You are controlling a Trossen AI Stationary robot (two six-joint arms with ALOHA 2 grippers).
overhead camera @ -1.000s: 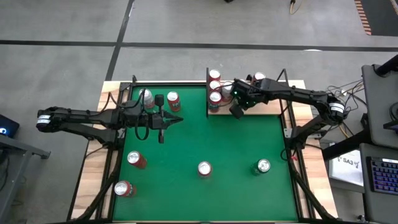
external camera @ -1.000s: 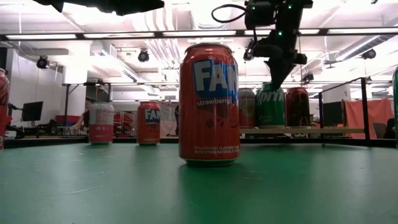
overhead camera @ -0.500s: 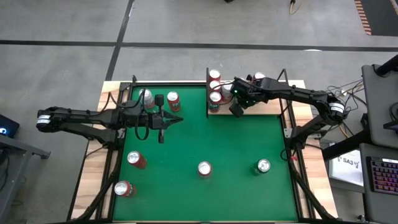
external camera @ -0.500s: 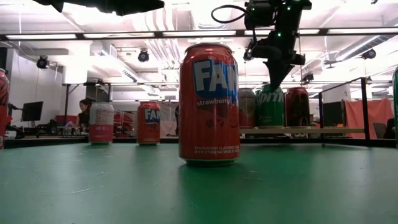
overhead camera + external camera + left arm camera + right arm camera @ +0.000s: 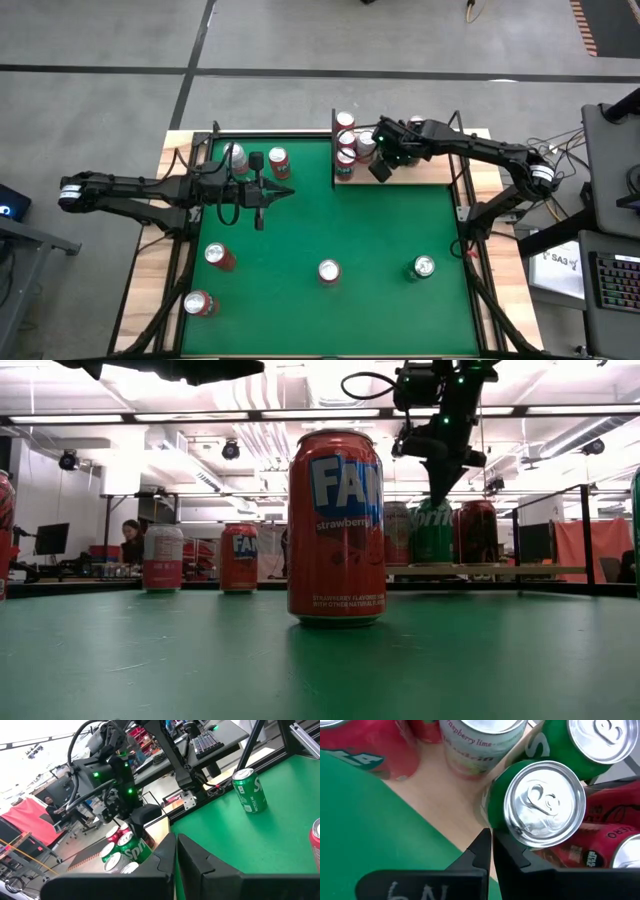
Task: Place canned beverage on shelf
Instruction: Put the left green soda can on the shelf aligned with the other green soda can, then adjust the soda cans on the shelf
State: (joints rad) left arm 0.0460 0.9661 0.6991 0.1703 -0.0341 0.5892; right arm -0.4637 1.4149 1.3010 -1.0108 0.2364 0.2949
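Observation:
The pale wooden shelf [image 5: 425,172] stands at the table's far right and carries several cans, among them a green can [image 5: 544,802] and red ones [image 5: 346,138]. My right gripper [image 5: 378,172] hangs shut over the shelf's near left part, tilted downward. Its fingertips [image 5: 492,834] are against the green can [image 5: 432,532], pushing it. My left gripper [image 5: 288,193] waits shut and level above the green table's left middle. Loose cans stand upright on the felt: a red strawberry can [image 5: 328,270] and a green can [image 5: 424,266] near the front.
Two more cans [image 5: 237,155] [image 5: 278,160] stand at the far left beside the left arm, and two red cans [image 5: 215,255] [image 5: 198,303] at the near left. Thin black rods [image 5: 333,150] edge the shelf. Open felt lies in the table's middle.

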